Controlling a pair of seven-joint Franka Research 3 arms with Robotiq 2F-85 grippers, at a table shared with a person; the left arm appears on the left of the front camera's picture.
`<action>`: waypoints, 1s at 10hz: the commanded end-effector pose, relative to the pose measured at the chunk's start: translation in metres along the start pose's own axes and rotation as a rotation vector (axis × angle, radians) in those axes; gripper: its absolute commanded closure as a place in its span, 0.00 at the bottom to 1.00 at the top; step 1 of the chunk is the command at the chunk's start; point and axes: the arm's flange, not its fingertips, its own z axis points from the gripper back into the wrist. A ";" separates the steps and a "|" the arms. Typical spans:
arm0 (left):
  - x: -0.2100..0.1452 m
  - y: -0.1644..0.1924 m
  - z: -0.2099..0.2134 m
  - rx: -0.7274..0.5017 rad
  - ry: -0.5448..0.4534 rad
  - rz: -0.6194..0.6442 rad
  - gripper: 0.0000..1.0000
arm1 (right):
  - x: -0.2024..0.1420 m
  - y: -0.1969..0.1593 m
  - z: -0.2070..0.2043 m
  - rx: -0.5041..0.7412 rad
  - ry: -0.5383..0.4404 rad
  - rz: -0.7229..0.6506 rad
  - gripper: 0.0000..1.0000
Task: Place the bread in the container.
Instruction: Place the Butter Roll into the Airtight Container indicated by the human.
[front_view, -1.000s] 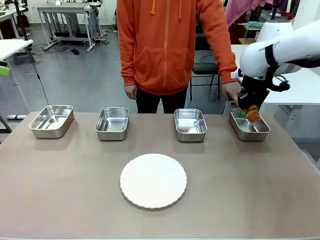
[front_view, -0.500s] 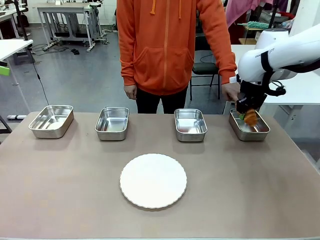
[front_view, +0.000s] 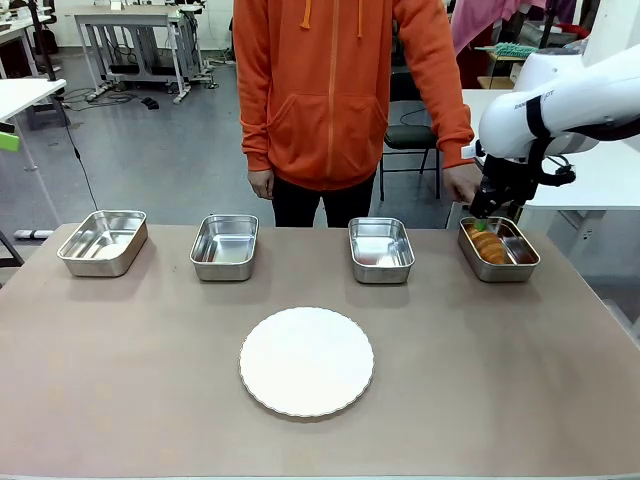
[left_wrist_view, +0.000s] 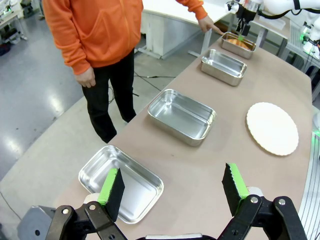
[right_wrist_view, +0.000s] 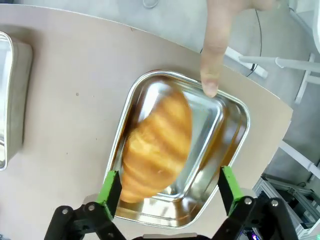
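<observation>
The bread (front_view: 488, 246) lies inside the rightmost container (front_view: 521, 267), a shiny steel pan at the table's far right. My right gripper (front_view: 489, 216) hangs just above it, open, with nothing between its fingers. In the right wrist view the golden ridged bread (right_wrist_view: 157, 145) rests diagonally in the container (right_wrist_view: 216, 131), and the open right gripper (right_wrist_view: 169, 185) straddles it without touching. A person's finger (right_wrist_view: 215, 50) points at the pan's far rim. My left gripper (left_wrist_view: 173, 184) is open above the table's left end, far from the container (left_wrist_view: 238, 42).
Three other steel pans stand in a row: far left (front_view: 103, 242), left of centre (front_view: 224, 246) and centre right (front_view: 380, 249). A round white plate (front_view: 306, 361) sits mid-table. The person in an orange hoodie (front_view: 335, 90) stands at the far edge.
My right gripper has opened and let go of the bread, which dropped into the rightmost pan. The gripper has stayed just above it.
</observation>
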 end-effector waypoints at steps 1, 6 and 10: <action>0.002 -0.002 0.001 -0.002 -0.007 -0.005 0.00 | -0.008 -0.005 0.002 0.002 0.013 -0.034 0.00; 0.002 -0.002 0.001 -0.002 -0.007 -0.005 0.00 | 0.000 0.000 0.000 0.000 0.000 0.000 0.00; 0.002 -0.002 0.001 -0.002 -0.007 -0.005 0.00 | 0.000 0.000 0.000 0.000 0.000 0.000 0.00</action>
